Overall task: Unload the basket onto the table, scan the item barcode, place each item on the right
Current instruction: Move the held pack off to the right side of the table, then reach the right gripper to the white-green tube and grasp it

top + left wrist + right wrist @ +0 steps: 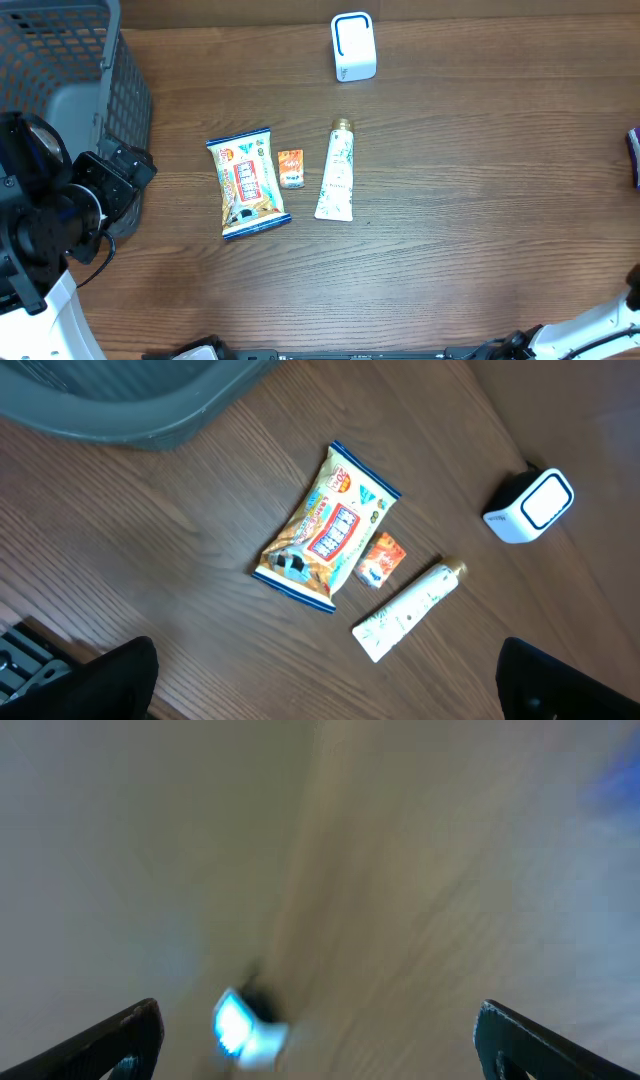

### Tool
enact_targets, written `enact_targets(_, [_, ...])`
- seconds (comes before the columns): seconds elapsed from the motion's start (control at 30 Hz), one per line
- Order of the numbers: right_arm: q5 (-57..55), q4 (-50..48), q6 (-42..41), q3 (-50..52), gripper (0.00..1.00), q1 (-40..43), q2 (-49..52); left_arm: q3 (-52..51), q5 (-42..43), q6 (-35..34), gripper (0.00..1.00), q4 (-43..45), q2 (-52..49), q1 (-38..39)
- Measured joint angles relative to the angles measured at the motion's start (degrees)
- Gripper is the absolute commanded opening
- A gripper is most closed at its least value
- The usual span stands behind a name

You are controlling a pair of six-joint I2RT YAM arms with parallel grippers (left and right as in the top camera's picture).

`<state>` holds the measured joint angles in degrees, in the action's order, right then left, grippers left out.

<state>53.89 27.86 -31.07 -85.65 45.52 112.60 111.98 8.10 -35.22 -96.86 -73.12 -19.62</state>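
Three items lie mid-table: a snack packet, a small orange sachet and a white tube. No barcode shows on any of them. The white scanner with a blue-rimmed window stands behind them. My left gripper hangs open and empty over bare wood, short of the tube. In the right wrist view everything is blurred. My right gripper is open and empty there, with the scanner a bright smear low between its fingers.
A grey mesh basket fills the far left corner, beside my left arm. A dark blue object pokes in at the right edge. Part of my right arm shows at the bottom right corner.
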Motion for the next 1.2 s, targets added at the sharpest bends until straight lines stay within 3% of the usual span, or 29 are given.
enact_targets(0.13, [11.21,7.26,6.67,-0.52,1.0,-9.16,-0.48,0.0,0.0,0.0,1.0,0.0,0.0,0.0])
enact_targets(0.27, [11.87,14.1,12.9,-0.72,1.0,-19.69,-0.68,0.0,0.0,0.0,1.0,0.0,0.0,0.0])
enact_targets(0.4, [3.91,18.32,16.22,-0.74,1.0,-33.09,-0.68,0.0,0.0,0.0,1.0,-0.02,0.0,0.0])
enact_targets(0.5, [-8.11,18.69,17.38,-0.74,1.0,-45.09,-0.68,0.0,0.0,0.0,1.0,-0.02,0.0,0.0])
enact_targets(0.7, [-29.22,18.64,14.1,-0.74,1.0,-62.42,-0.68,0.0,0.0,0.0,1.0,0.0,0.0,0.0])
enact_targets(0.9, [-46.56,16.9,11.19,-0.74,1.0,-73.68,-0.68,0.0,0.0,0.0,1.0,0.0,0.0,0.0])
enact_targets(1.1, [-54.05,14.95,10.8,-0.74,1.0,-81.35,-0.68,0.0,0.0,0.0,1.0,0.0,0.0,0.0])
enact_targets(1.2, [-55.58,13.9,8.39,-0.74,0.88,-82.79,-0.68,0.0,0.0,0.0,1.0,-0.02,0.0,0.0])
